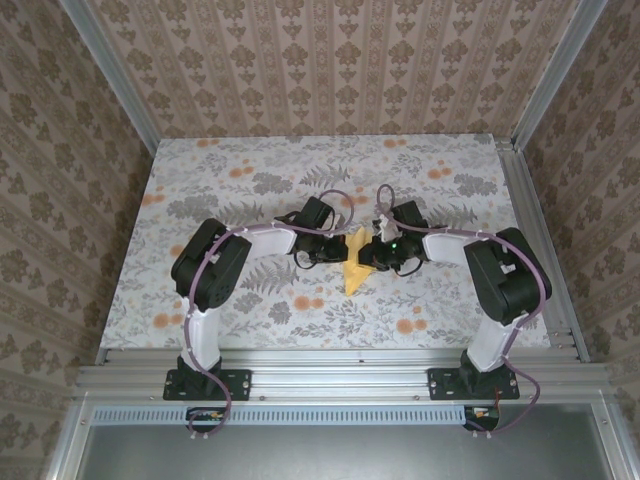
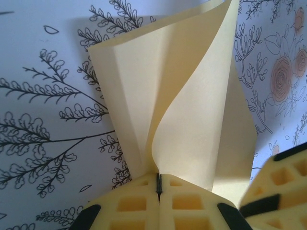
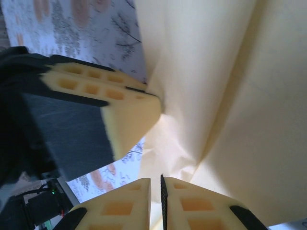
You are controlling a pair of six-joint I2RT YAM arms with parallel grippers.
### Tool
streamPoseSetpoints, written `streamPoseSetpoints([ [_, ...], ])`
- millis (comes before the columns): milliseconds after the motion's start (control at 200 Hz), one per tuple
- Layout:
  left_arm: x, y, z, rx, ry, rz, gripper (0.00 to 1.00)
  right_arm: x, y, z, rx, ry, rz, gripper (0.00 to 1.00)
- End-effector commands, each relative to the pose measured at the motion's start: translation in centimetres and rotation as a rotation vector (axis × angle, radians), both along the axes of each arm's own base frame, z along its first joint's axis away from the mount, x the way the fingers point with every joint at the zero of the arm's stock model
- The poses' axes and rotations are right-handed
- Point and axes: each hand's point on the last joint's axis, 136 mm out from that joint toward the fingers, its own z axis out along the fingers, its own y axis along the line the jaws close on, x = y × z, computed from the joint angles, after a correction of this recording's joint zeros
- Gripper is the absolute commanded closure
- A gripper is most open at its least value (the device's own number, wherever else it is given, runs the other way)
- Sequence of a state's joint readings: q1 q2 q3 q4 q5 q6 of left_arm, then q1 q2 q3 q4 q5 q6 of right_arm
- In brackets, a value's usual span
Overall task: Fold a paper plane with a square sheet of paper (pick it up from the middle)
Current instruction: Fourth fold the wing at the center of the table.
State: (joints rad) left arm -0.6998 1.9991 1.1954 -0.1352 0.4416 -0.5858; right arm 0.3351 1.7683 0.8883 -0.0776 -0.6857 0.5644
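Over the bench (image 1: 250, 170) middle, the left pincer (image 2: 159, 181) pinches the half-folded paper sheet (image 2: 192, 120); the right pincer (image 3: 156, 187) is almost together, I cannot tell if gripping. Uneven pull could tear the crease.

Light: bright and soft, no glare.
Shadow: a grey patch on the table (image 2: 48, 143) beside the paper (image 2: 192, 120).
Blur: paper close to the right wrist camera looks fuzzy.
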Motion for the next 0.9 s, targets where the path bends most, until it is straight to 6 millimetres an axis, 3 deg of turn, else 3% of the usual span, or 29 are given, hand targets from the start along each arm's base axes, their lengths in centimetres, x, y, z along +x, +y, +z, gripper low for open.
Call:
streamPoseSetpoints([
  [0,-1.6,1.9,-3.0,0.114,0.059,-0.016,0.99,0.7,0.4,1.6,0.038,-0.024,-0.017,0.84],
  [390,-1.5,1.7,-2.9,0.107,0.054,-0.027,0.97,2.7,1.0,-0.7,0.036,0.001,-0.027,0.86],
  [575,-1.5,1.7,-2.6,0.102,0.050,-0.031,0.95,2.8,0.3,-2.9,-0.043,0.038,-0.029,0.87],
  [890,-0.3,0.7,0.8,0.053,-0.011,-0.029,0.84,1.1,-1.6,-5.9,-0.169,0.114,-0.027,0.89],
])
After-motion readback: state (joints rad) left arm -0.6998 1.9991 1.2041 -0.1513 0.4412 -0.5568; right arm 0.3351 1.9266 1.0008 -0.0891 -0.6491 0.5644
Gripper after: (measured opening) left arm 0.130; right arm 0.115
